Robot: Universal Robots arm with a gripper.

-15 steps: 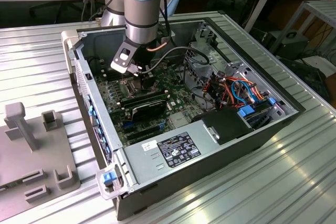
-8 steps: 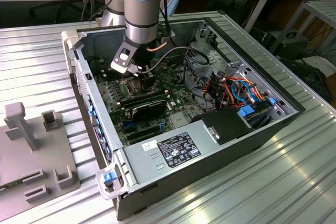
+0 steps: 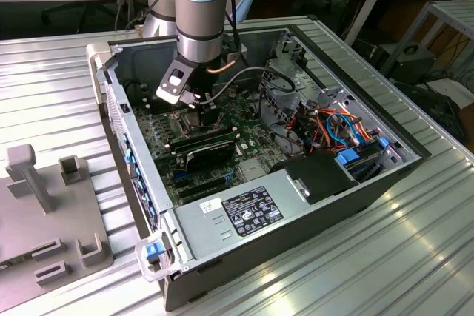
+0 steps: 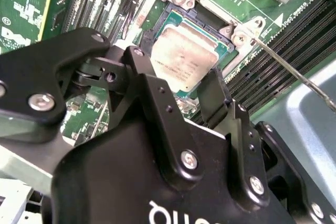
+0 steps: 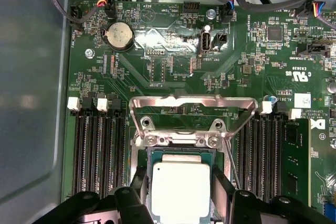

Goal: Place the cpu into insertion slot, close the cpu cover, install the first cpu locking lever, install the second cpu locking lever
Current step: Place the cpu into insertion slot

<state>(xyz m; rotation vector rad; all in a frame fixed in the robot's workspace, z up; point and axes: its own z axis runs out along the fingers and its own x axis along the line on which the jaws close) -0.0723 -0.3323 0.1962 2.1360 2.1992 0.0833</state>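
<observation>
The small, flat, square cpu [image 5: 181, 188] with its dull silver-tan metal top is pinched at two opposite edges between the black fingers [image 5: 137, 183] of the gripper [image 3: 181, 100]. It is held directly over the black-framed insertion slot [image 4: 199, 17] on the green motherboard [image 5: 173, 72]. The slot is set between banks of long black memory sockets [image 5: 97, 156], toward the far corner of the open grey computer case [image 3: 333, 216] at the exterior view's left. Whether the chip is already seated flat or is held just above the contacts cannot be told. In the second wrist view its near edge appears slightly raised, so the first step is judged to be in hand rather than finished. The thin grey metal cpu cover [image 5: 193, 103], a hinged frame with a square window, is swung up and back from the slot, so closing has not been done. A thin bare-wire locking lever [image 4: 294, 72] stands free just beside the slot, unlatched. The second lever cannot be picked out with certainty. With the cover open and nothing latched, the three later steps are judged to be left undone.
</observation>
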